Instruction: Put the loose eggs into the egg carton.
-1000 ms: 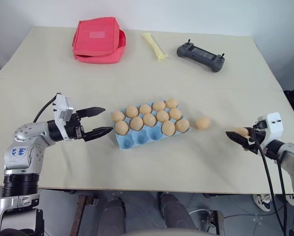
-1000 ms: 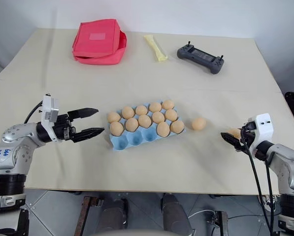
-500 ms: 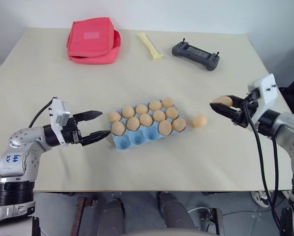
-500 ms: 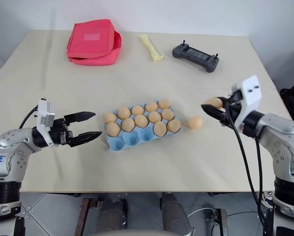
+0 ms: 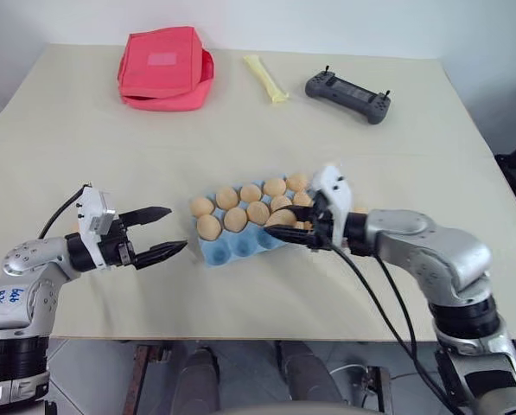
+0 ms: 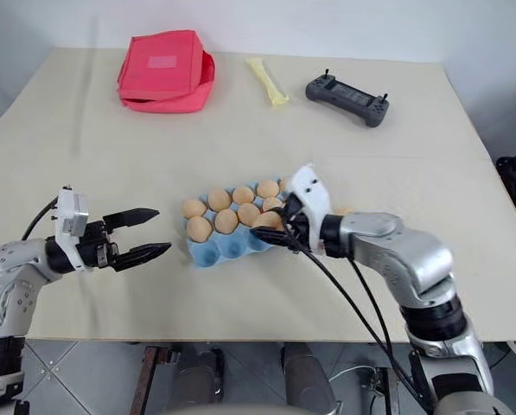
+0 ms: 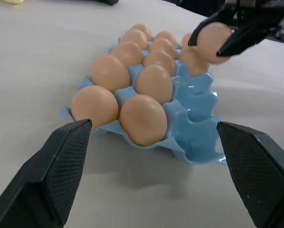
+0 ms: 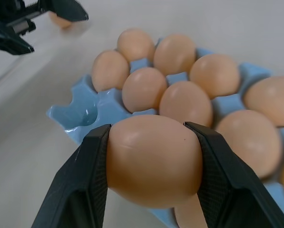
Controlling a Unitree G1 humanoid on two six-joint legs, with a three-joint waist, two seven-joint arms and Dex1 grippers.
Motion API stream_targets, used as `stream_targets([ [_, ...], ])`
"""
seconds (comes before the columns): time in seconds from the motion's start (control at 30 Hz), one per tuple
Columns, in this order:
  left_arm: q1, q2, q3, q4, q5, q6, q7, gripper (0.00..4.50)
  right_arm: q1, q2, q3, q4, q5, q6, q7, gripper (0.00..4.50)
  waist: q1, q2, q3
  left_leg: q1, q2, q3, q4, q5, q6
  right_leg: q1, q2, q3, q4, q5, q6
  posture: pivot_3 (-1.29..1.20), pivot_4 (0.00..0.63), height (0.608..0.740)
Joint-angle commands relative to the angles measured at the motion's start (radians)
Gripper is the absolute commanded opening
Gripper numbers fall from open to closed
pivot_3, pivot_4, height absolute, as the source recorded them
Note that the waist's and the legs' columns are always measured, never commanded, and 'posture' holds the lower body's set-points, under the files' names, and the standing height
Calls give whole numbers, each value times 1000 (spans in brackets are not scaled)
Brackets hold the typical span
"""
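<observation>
Smooth egg (image 8: 153, 159) in right gripper (image 8: 153, 166), seemingly above moulded carton (image 7: 199, 137).

Head pair looks down over the table (image 5: 396, 138); wrist views sit close — both share the egg carton (image 7: 199, 137).

Tan egg (image 8: 153, 159): clamped between right gripper's (image 8: 151, 166) black fingers, above light blue egg carton (image 8: 80, 111), front cups empty.

A carton (image 5: 240, 246) sits mid-desk (image 5: 85, 156), eggs (image 5: 240, 207) in its far rows. Over its near right cups, the right gripper (image 5: 281, 228) holds an egg (image 8: 153, 159). The left gripper (image 5: 167, 232) hangs left of the carton. A pouch (image 5: 164, 67), packet (image 5: 266, 78) and controller (image 5: 348, 95) lie along the far edge.
</observation>
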Motion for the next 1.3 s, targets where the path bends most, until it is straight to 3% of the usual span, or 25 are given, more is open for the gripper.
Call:
stream_targets([
  [0.03, 21, 18, 37, -43, -21, -10, 9, 4500, -27, 21, 34, 8, -18, -40, 34, 2042, -2, 0, 0, 0, 0, 0, 0, 0, 0, 0, 0, 0, 0, 0, 0, 0, 150, 740],
  [0.17, 39, 14, 48, -60, -24, -16, 22, 4500, -39, 47, 68, 33, -43, -58, 49, 2042, -2, 0, 0, 0, 0, 0, 0, 0, 0, -1, 0, 0, 1, 0, 0, 0, 150, 740],
  [0.4, 39, 7, 50, -70, -27, -23, 36, 4500, -76, 80, 71, 76, -86, -90, 45, 4332, -3, 0, 0, 0, 0, 0, 0, 0, 0, -1, 0, 0, 2, 0, 0, 0, 150, 740],
  [0.43, 36, 6, 49, -70, -27, -23, 37, 4500, -80, 79, 66, 74, -87, -90, 47, 4478, -4, 0, 0, 0, 0, 0, 0, 0, 0, -1, 0, 0, 2, 0, 0, 0, 150, 740],
  [0.6, 14, 6, 37, -58, -27, -26, 36, 4500, -90, 42, -10, 15, -38, -57, 64, 4478, -2, 0, 0, 0, 0, 0, 0, 0, 0, -2, 0, 0, 2, 0, 0, 0, 150, 740],
  [0.73, -4, 5, 27, -41, -23, -30, 31, 4500, -39, -43, -151, -54, 59, -14, 102, 4478, 5, 0, 0, -1, 0, 0, 0, 0, 0, -3, 0, 0, 2, 0, 1, 0, 150, 740],
  [1.03, -66, -5, -10, 31, -3, -55, 8, 4500, 242, -313, -423, -75, 87, -40, 188, 4478, 5, -1, 0, -1, 0, 0, -1, 0, 0, -2, 0, 0, 2, -1, 2, 0, 150, 740],
  [1.3, -89, -6, -31, 64, -1, -76, 1, 4500, 491, -383, -637, -9, 40, -150, 228, 4478, 4, -1, 0, 0, 0, 1, 0, 0, 0, -2, 1, 1, 3, -1, 2, 0, 150, 740],
])
